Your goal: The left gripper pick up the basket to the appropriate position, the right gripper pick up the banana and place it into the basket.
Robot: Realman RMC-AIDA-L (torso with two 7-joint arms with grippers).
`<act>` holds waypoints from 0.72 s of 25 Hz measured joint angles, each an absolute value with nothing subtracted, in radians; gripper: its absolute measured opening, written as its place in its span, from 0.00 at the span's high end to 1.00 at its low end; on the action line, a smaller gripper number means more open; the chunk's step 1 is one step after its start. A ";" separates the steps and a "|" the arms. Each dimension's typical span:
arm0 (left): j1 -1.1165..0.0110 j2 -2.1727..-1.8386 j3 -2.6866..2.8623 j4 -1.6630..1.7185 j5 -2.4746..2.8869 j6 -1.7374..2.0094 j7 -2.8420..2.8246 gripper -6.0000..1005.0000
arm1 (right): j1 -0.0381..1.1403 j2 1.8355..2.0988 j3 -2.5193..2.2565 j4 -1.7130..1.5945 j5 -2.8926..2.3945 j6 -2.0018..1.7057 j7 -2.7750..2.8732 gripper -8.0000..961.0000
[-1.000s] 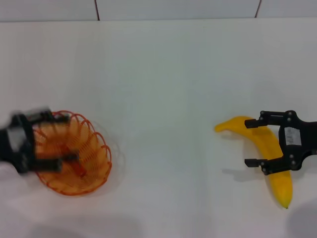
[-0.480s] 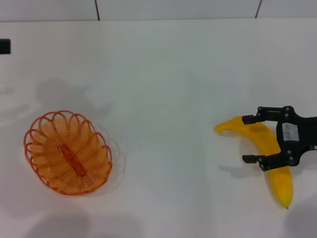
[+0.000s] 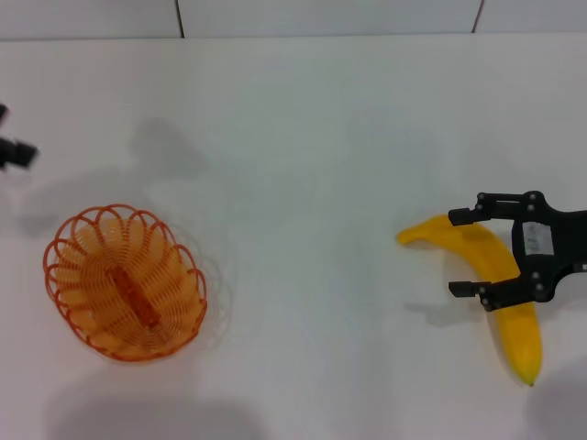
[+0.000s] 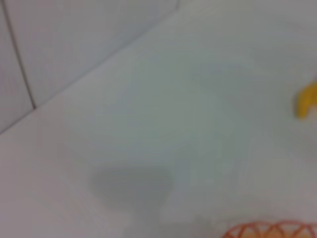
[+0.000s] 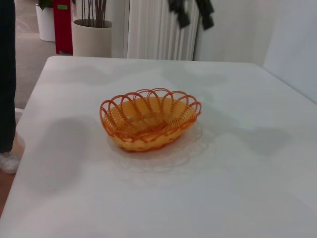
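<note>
Head view: the right tool [image 3: 465,254] hangs spread above the banana [image 3: 500,284] at right, fingers over it, not yet around it; basket [image 3: 124,280] sits lower left on the surface [image 3: 303,137]; left tool [image 3: 14,151] at left edge, state untellable

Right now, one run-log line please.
left end effector: far left, off basket | right end effector: open, hovering above banana | basket: empty

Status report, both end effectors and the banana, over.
Right end effector open, hovering above the banana on the table. Left end effector at the table's far left edge, off the basket. Basket empty, path between clear.
</note>
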State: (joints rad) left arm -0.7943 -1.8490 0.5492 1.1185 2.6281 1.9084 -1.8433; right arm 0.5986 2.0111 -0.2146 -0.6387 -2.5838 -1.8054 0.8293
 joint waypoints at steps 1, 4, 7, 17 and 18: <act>-0.799 -1.864 0.566 1.119 2.651 1.899 -1.820 0.21 | 0.600 2.011 -0.215 -0.639 -2.584 -1.805 0.833 0.08; -0.804 -1.912 0.612 1.114 2.712 1.859 -1.769 0.22 | 0.604 2.010 -0.215 -0.639 -2.586 -1.805 0.835 0.08; -0.808 -1.960 0.633 1.094 2.801 1.797 -1.761 0.22 | 0.606 2.009 -0.215 -0.639 -2.587 -1.804 0.836 0.08; -0.828 -1.993 0.636 1.023 2.870 1.722 -1.791 0.24 | 0.606 2.009 -0.215 -0.638 -2.587 -1.801 0.837 0.08; -0.827 -1.994 0.637 1.023 2.870 1.717 -1.793 0.24 | 0.606 2.009 -0.215 -0.638 -2.588 -1.800 0.838 0.08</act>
State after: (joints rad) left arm -0.8268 -1.9945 0.6366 1.0228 2.8703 1.7169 -1.7926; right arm 0.6058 2.0094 -0.2148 -0.6380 -2.5882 -1.7995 0.8376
